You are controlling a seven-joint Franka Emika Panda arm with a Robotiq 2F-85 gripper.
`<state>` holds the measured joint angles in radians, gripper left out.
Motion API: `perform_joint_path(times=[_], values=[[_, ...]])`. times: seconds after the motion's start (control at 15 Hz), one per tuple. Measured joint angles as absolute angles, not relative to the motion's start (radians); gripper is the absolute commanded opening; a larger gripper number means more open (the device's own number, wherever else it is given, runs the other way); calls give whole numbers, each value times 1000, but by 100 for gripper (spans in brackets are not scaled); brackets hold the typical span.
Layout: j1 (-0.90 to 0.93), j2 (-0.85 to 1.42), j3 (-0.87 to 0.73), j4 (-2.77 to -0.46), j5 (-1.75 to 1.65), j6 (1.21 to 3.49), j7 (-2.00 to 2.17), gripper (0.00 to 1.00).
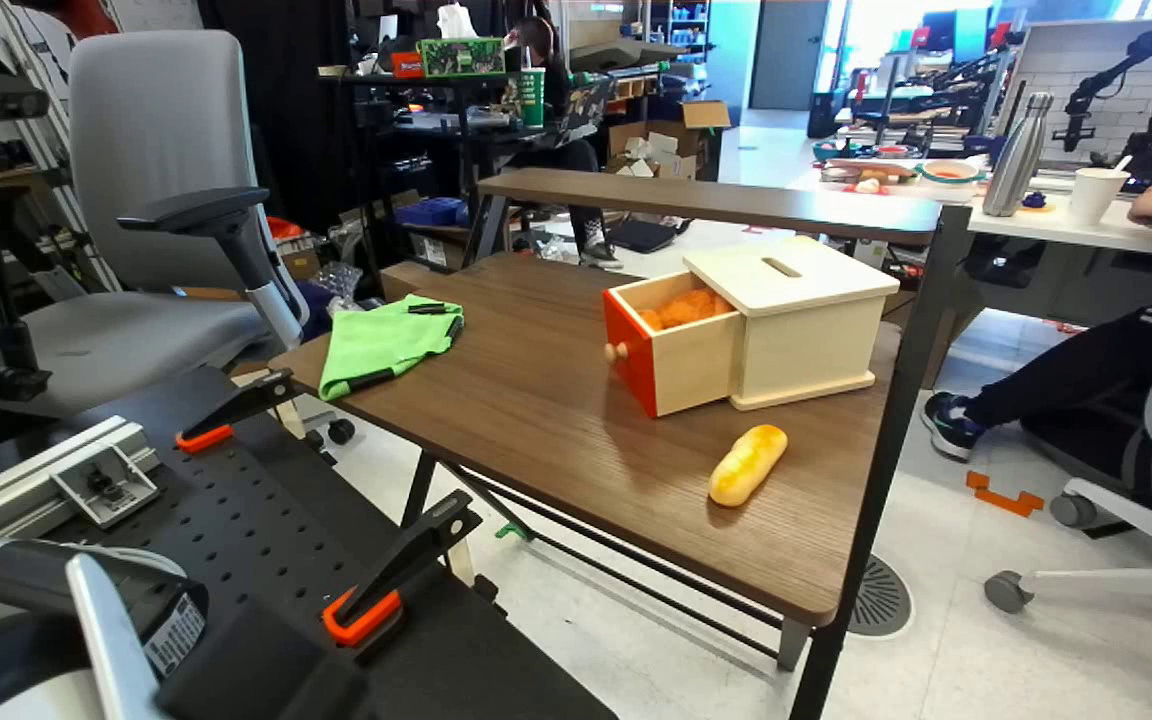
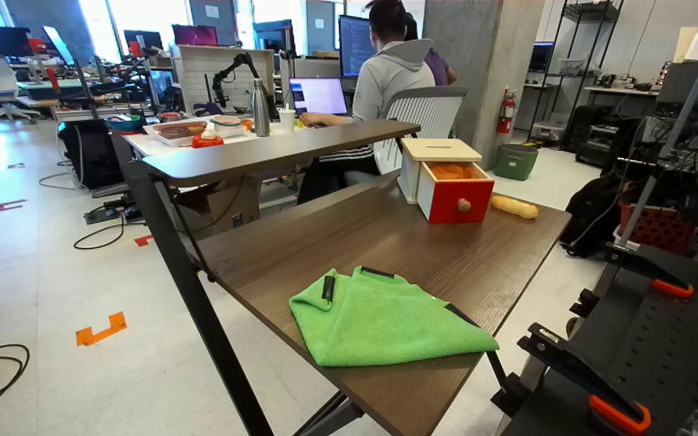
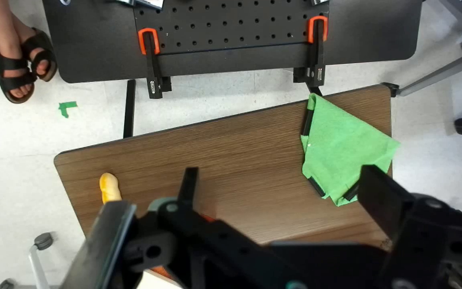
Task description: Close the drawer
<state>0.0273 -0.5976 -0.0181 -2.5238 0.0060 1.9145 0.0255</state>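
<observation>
The drawer has an orange-red front panel with a round wooden knob; it shows in both exterior views (image 1: 631,350) (image 2: 470,206). It is pulled partly out of the pale wood box (image 1: 816,335), which also shows in both exterior views (image 2: 409,172). Something orange (image 1: 684,306) lies inside the drawer. In the wrist view, only slivers of orange and the pale box's corner (image 3: 157,281) show; my gripper hides the rest. My gripper (image 3: 281,176) is open with its fingers wide apart and nothing between them, above the table. It is outside both exterior views.
The brown table (image 1: 536,390) carries a yellow oblong object (image 1: 748,465) beside the box. A folded green cloth (image 2: 391,321) lies at the opposite end. A raised shelf (image 1: 716,203) runs along one table edge. A black pegboard bench (image 3: 231,40) with orange-tipped clamps stands alongside.
</observation>
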Motion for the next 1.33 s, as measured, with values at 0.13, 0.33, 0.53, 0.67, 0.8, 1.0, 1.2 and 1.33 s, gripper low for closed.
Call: perform_joint_path(times=[0.13, 0.33, 0.53, 0.67, 0.8, 1.0, 1.2, 1.33], values=[[27, -598, -18, -2524, 6, 1915, 26, 100], [27, -598, -18, -2524, 6, 1915, 26, 100], [27, -598, -18, -2524, 6, 1920, 30, 100], [27, -597, -18, -2526, 11, 1980, 60, 100], [25, -592, -18, -2535, 21, 2075, 103, 100], [17, -536, -18, -2540, 27, 2185, 153, 100], [3, -432, -14, -2541, 26, 2262, 189, 100], [-11, -355, -10, -2542, 19, 2324, 222, 100]])
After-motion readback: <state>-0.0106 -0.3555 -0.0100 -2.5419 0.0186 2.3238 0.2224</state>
